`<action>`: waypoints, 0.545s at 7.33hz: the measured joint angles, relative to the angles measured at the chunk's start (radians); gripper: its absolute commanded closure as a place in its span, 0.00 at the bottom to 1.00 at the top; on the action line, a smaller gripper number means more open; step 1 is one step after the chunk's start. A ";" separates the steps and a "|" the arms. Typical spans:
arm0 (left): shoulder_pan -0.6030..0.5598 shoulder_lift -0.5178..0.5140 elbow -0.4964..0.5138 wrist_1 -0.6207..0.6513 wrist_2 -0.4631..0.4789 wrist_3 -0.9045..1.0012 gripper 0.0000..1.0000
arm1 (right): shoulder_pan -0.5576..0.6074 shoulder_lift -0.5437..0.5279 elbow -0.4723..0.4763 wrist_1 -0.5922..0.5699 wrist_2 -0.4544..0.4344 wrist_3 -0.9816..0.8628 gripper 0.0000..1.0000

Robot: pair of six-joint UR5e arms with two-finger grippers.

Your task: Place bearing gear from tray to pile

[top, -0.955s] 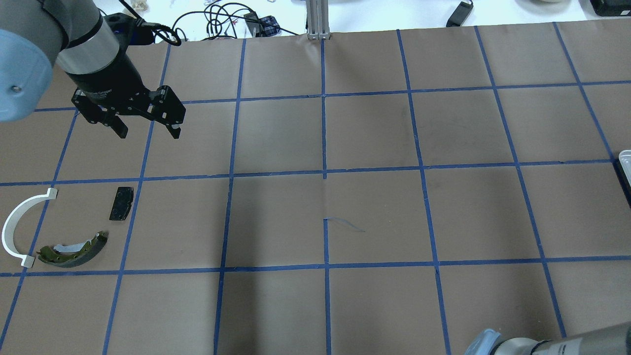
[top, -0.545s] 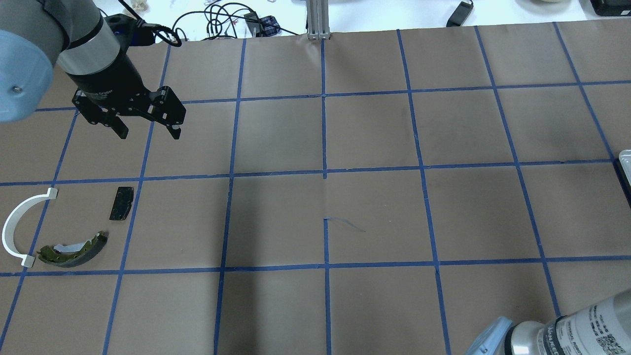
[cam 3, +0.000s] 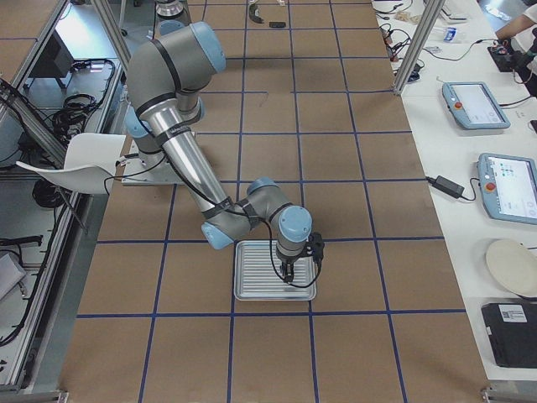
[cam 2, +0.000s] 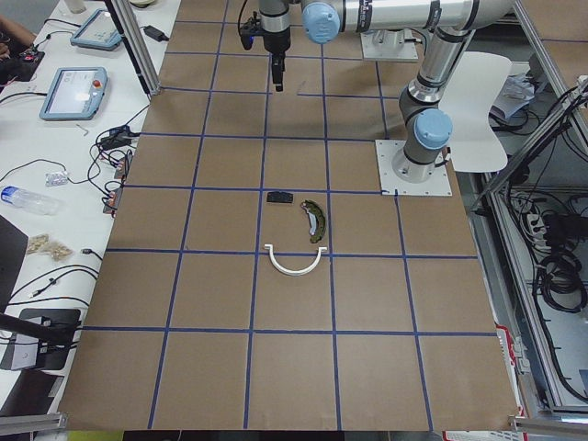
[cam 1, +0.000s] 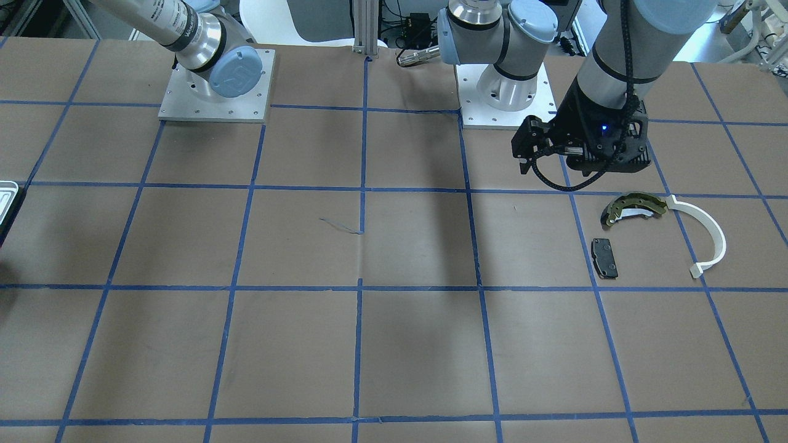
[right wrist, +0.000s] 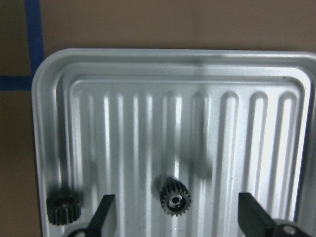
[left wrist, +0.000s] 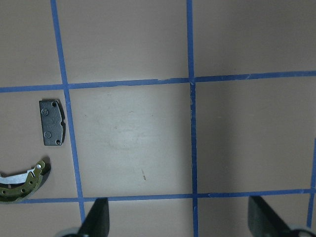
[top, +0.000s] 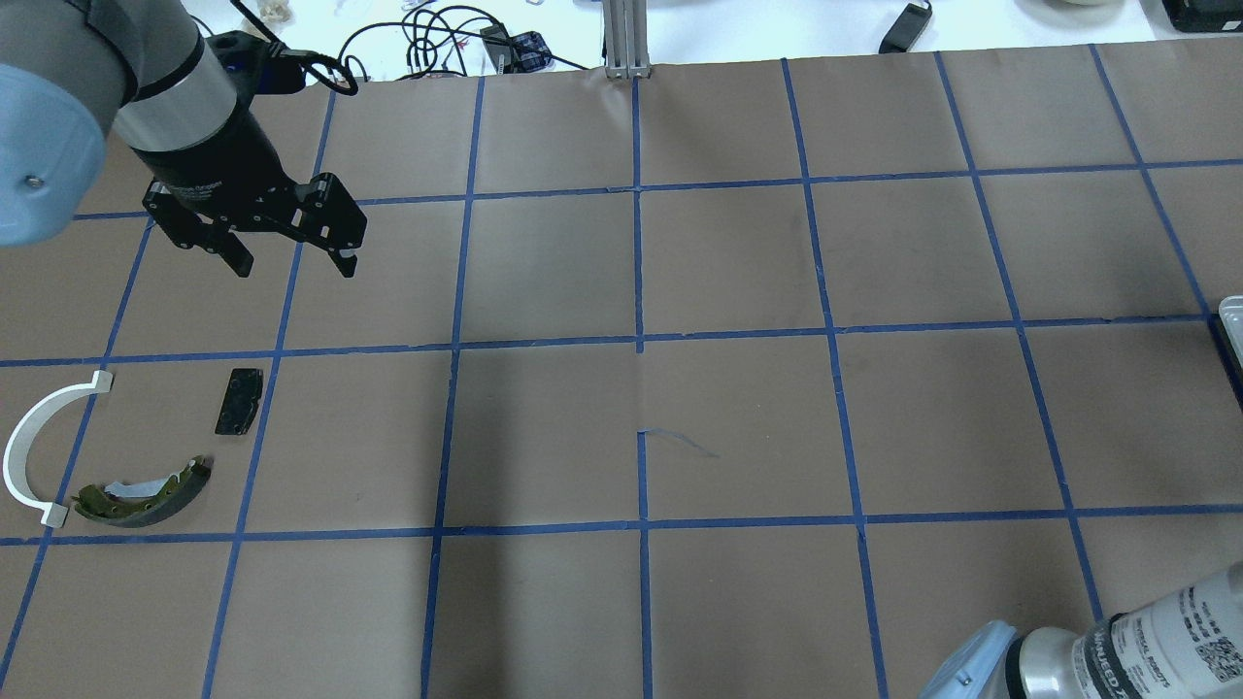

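A small black bearing gear (right wrist: 175,199) with a silver centre lies in the ribbed silver tray (right wrist: 49,69). A second black gear (right wrist: 64,207) lies at the tray's left wall. My right gripper (cam 3: 289,271) hangs open over the tray, and its fingers (right wrist: 104,216) stand either side of the bearing gear without touching it. The pile lies at the far left: an olive brake shoe (top: 146,493), a white arc strip (top: 29,442) and a black pad (top: 239,400). My left gripper (top: 291,262) is open and empty, held above the table beyond the pile.
Only a corner of the tray (top: 1231,313) shows at the overhead view's right edge. Brown paper with a blue tape grid (top: 641,340) covers the table. Cables (top: 437,39) lie past the far edge. The arms' base plates (cam 1: 215,86) stand on the robot's side.
The right arm's elbow has come further into the overhead view's bottom right corner. The left gripper has hardly moved and stays open.
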 measured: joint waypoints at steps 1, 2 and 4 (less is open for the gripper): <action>0.000 0.000 0.000 0.000 0.000 0.000 0.00 | -0.004 0.015 0.001 -0.023 -0.001 -0.007 0.38; 0.000 0.000 0.000 0.000 -0.001 0.000 0.00 | -0.005 0.020 -0.001 -0.030 -0.002 -0.010 0.51; 0.000 0.000 0.000 0.002 -0.001 -0.001 0.00 | -0.006 0.019 -0.002 -0.023 -0.009 -0.012 0.59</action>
